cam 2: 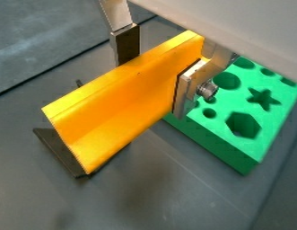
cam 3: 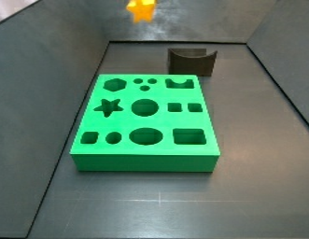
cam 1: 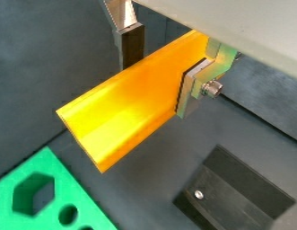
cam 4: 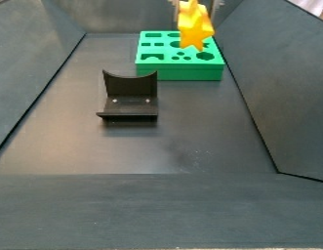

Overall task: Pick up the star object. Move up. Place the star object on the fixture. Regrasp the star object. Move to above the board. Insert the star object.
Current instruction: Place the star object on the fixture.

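- Lying flat on the dark floor, below the gripper and well clear of it, the large bright green board is a thick rectangular slab cut with a star, circles, squares and a hexagon; one corner of it shows in a wrist view.
- The long yellow-orange star object, a prism with ridged sides, sits crosswise between the gripper's fingers, sticking out well to one side of them; in a side view its star-shaped end faces the camera, up in the air above the board's area.
- The small dark grey-black fixture, a block with a curved notch on top and a base plate, stands on the floor beside the board, below the gripper and apart from it.
- The gripper is clamped on the star object, its flat silver fingers pressed against opposite faces.
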You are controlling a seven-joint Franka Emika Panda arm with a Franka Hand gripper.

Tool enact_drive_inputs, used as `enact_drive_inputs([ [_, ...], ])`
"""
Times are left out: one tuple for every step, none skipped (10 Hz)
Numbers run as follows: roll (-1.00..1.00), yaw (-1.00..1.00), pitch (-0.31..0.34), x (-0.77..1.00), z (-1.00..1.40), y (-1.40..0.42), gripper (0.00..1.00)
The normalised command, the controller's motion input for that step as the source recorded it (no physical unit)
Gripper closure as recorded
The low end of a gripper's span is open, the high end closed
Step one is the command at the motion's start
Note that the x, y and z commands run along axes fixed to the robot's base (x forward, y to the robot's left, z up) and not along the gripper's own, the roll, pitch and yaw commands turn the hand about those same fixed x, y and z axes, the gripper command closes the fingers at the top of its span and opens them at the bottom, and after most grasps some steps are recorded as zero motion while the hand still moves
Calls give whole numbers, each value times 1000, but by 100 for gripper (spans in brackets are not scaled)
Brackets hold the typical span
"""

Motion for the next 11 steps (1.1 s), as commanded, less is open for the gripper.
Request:
enact_drive_inputs([
  [-108,101,45,1000,-11,-49,100],
  [-85,62,62,1000,-11,-47,100],
  [-82,48,75,1000,-12,-44,100],
  [-78,39,89,1000,-10,-38,100],
  [-74,35,100,1000,-9,-36,100],
  [-1000,-23,40,1000,-86,184,100],
  [-1000,-24,42,1000,-86,195,100],
  [-1000,-48,54,1000,-74,194,100],
  [-1000,-55,72,1000,-44,138,100],
  [-1000,-61,84,1000,-33,111,100],
  [-1000,-71,93,943,-28,88,100],
])
